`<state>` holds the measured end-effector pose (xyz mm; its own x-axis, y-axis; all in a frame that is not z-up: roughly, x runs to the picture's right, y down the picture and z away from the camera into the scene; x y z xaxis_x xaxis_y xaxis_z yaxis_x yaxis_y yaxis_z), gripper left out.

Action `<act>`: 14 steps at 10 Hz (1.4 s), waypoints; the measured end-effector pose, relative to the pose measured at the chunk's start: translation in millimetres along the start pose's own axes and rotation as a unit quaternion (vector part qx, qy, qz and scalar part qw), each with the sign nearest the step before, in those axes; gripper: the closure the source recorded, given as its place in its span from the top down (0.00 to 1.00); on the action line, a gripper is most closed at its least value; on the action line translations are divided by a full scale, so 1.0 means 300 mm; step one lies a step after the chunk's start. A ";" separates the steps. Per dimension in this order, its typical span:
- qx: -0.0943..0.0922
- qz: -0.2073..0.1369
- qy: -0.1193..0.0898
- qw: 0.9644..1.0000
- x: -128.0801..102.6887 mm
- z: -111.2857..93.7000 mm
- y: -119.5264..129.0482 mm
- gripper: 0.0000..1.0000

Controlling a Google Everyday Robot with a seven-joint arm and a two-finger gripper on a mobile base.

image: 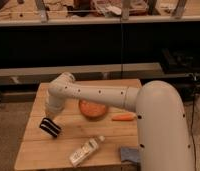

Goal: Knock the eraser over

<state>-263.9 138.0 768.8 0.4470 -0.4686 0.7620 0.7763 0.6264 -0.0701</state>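
The eraser (pixel 50 128) is a small black block with thin pale stripes. It sits tilted on the left part of the wooden table (pixel 38 150). My white arm reaches from the right across the table and bends down at the left. My gripper (pixel 52 118) at its end is directly over the eraser and seems to touch its top. The arm's end hides where gripper and eraser meet.
An orange round object (pixel 92 108) lies mid-table, partly under the arm. An orange carrot (pixel 123 117) lies to its right. A plastic bottle (pixel 86 151) lies on its side near the front. A blue-grey soft pad (pixel 128 154) is at the front right edge.
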 end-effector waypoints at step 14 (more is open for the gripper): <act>-0.008 0.000 -0.014 1.000 -0.016 0.008 0.023 0.05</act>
<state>-261.8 146.1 766.3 0.4340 -0.4504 0.7802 0.7832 0.6166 -0.0797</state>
